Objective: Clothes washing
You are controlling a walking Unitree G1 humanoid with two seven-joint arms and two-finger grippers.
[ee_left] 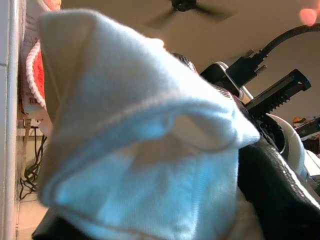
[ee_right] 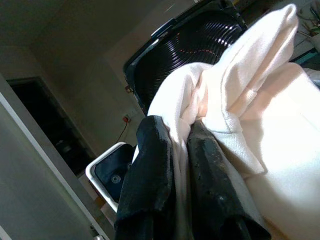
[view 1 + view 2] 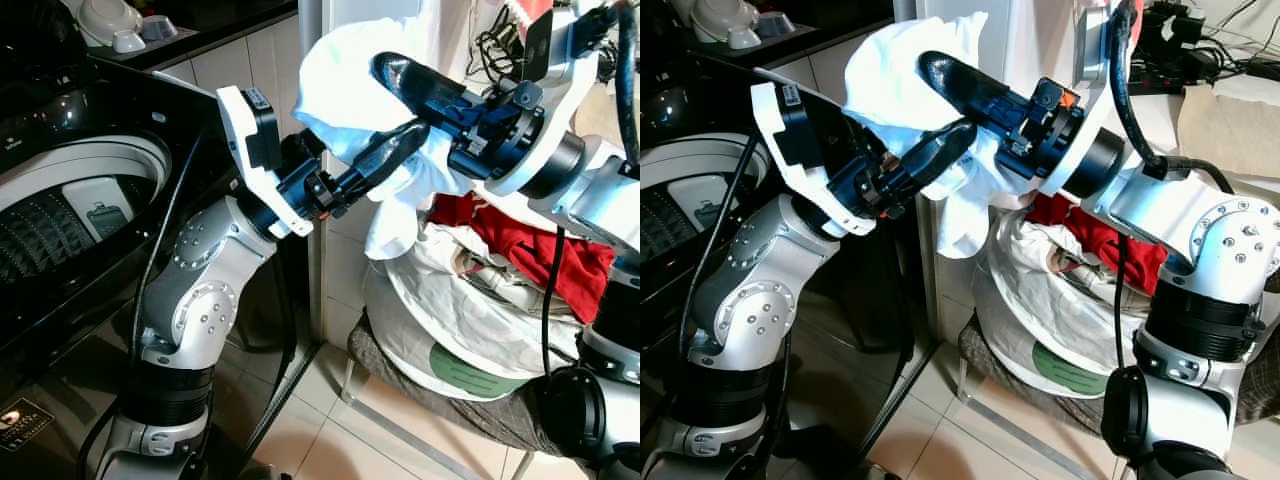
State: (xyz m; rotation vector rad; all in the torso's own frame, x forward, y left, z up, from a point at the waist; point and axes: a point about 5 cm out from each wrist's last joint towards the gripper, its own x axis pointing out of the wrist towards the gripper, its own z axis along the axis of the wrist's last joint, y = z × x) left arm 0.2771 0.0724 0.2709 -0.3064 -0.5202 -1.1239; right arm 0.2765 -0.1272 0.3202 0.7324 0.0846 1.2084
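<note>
A white garment [image 3: 335, 85] hangs in the air between my two grippers, in front of a white tiled wall. My right gripper [image 3: 392, 82] reaches in from the right and is shut on it; the right wrist view has the cloth [image 2: 250, 100] pinched between the two black fingers [image 2: 150, 165]. From the left, my left gripper [image 3: 400, 138] comes in just under the right one, with the cloth [image 1: 135, 150] draped over it and lying between its open fingers. The open top-loading washing machine [image 3: 60, 215] stands to the left, its ribbed drum showing.
Below the grippers, a pile of laundry [image 3: 470, 310] with a red garment [image 3: 530, 250] lies on a low seat [image 3: 400, 385]. Bowls [image 3: 110, 25] sit on a dark counter behind the washer. Cables hang at the upper right. The floor is tiled.
</note>
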